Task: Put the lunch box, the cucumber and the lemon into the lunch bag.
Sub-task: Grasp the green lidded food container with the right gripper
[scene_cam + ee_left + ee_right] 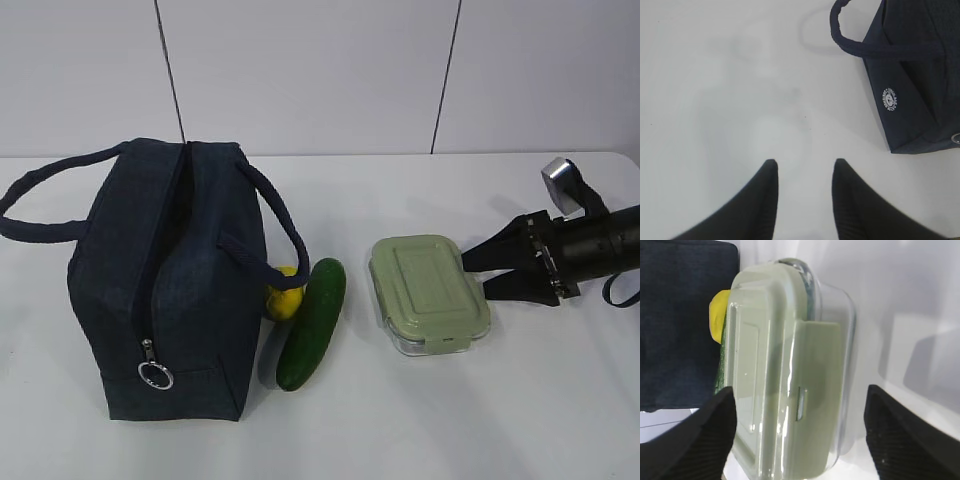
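Lying at centre right of the surface [560,400]: box [430,294], long side facing right gripper [480,272]. Standing spread wide just beside its long side, grasping nothing. Left gripper [804,175] hovering half-spread, empty, beside bag [165,280].

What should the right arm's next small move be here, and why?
Probably ease the right gripper forward so its open fingers straddle the lunch box, then close. The fingers stand wide at the box's long right side without touching it, and the lunch bag looks unzipped.
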Motion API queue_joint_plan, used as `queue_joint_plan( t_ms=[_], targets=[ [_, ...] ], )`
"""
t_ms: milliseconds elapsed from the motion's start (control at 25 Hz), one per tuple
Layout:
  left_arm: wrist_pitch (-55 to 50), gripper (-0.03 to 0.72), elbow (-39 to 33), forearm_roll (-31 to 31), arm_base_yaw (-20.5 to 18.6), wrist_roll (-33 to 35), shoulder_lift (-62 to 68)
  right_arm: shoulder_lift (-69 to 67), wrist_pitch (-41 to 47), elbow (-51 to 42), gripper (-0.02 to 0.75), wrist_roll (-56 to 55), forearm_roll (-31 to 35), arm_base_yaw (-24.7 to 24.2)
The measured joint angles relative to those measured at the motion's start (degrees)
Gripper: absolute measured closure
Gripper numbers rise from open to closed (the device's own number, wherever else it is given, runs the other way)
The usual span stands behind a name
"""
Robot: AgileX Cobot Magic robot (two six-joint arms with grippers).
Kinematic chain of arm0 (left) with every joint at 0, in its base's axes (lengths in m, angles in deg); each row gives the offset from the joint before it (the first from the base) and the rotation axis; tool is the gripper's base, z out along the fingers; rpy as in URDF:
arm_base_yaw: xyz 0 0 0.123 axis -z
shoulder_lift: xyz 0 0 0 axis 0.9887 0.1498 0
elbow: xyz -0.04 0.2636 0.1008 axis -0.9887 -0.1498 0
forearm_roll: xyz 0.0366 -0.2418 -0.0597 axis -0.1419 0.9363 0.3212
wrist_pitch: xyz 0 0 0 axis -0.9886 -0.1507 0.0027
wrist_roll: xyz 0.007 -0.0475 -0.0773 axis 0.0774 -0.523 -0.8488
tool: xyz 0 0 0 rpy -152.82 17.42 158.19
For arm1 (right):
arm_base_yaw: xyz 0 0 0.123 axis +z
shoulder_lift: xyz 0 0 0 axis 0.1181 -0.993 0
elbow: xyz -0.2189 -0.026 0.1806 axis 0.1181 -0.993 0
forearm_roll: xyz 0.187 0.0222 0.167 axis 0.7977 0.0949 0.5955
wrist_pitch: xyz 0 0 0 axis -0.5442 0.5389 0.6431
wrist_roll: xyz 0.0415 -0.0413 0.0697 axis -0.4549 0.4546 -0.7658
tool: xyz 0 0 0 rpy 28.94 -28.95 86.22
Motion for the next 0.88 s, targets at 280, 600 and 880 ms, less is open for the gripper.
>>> queue_joint_plan(
  t_ms=[280, 600, 880],
  targets=[
    [0.00, 0.424, 0.00, 0.00, 0.00, 0.00, 0.00, 0.00, 0.00, 0.00, 0.160, 0.00, -0.02, 1.75],
    [0.00, 0.424, 0.00, 0.00, 0.00, 0.00, 0.00, -1.20, 0.00, 0.04, 0.160, 0.00, 0.14, 2.00],
    [0.00, 0.424, 0.00, 0.00, 0.00, 0.00, 0.00, -1.31, 0.00, 0.04, 0.159, 0.00, 0.55, 2.00]
  ],
)
